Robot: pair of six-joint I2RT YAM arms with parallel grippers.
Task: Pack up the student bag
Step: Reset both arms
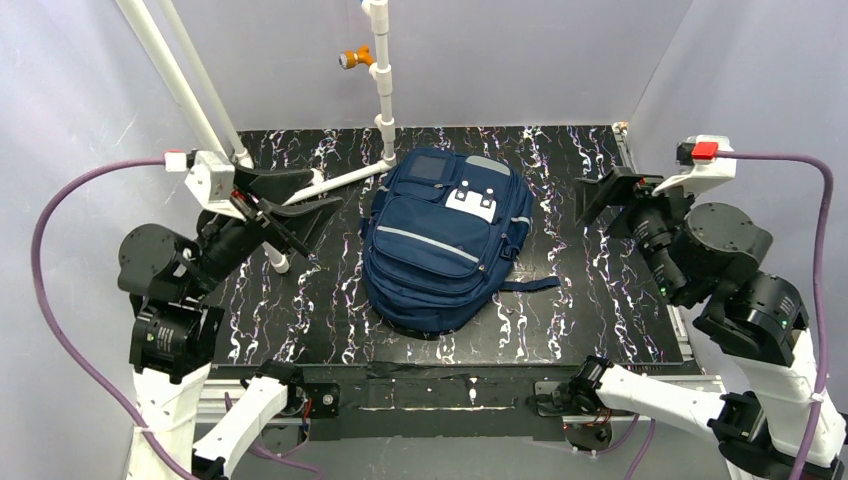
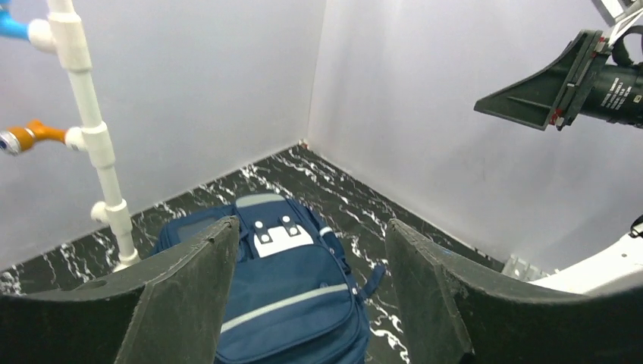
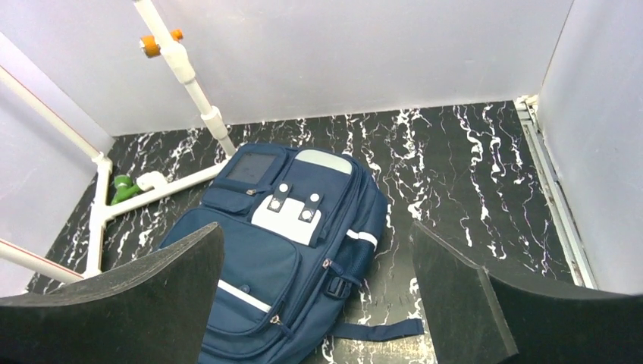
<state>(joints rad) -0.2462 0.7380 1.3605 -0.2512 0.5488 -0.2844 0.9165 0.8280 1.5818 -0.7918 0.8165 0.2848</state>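
Observation:
The student bag [image 1: 440, 240], navy blue with grey stripes and a white patch, lies flat on its back in the middle of the black marbled table. Its pockets look zipped shut, and one loose strap [image 1: 530, 285] trails off to the right. My left gripper [image 1: 315, 215] hovers above the table left of the bag, open and holding nothing. My right gripper [image 1: 595, 200] hangs in the air to the bag's right, wide open and empty. The left wrist view shows the bag [image 2: 288, 296] below the open left gripper [image 2: 311, 227]. The right wrist view shows the bag [image 3: 288, 227] under the spread right gripper [image 3: 315, 227].
A white pipe frame [image 1: 383, 90] with an orange fitting [image 1: 350, 58] stands behind and left of the bag. A green fitting [image 3: 121, 188] sits on its low bar. Pale walls close in the table on three sides, and a metal rail [image 3: 550, 189] runs along the right edge.

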